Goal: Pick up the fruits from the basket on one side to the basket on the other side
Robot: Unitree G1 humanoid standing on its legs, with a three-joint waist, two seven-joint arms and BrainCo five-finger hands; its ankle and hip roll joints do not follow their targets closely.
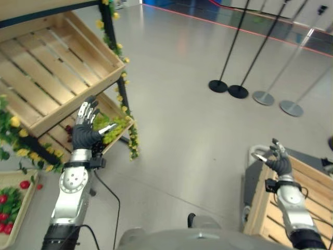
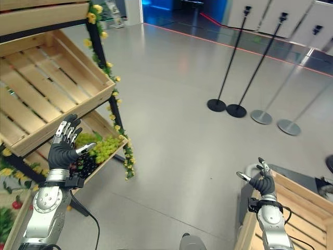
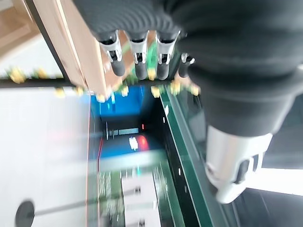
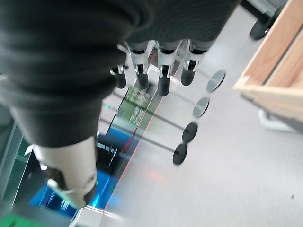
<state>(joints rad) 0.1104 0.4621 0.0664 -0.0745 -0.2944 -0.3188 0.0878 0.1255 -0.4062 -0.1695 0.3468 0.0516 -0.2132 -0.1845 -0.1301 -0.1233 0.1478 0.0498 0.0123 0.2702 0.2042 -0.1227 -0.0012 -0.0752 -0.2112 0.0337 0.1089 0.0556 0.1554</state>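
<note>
A bunch of green grapes [image 2: 105, 146] and some dark grapes [image 2: 86, 165] lie in the lower wooden crate [image 1: 120, 130] of a tilted shelf stand on my left. My left hand [image 1: 85, 130] is raised just in front of that crate, open, palm toward the fruit and holding nothing; its straight fingers [image 3: 137, 61] show in the left wrist view. Low on the right, my right hand [image 1: 277, 160] hovers open and empty above the corner of a slatted wooden crate [image 1: 294, 205]. Its fingers [image 4: 161, 71] point out over the floor.
The upper crate [image 1: 52, 67] of the stand is bare inside. Red fruits [image 1: 8, 203] lie in a tray at the lower left. Yellow flower garlands [image 1: 125, 94] hang on the stand's black post. Several stanchion bases [image 1: 229, 87] stand on the grey floor beyond.
</note>
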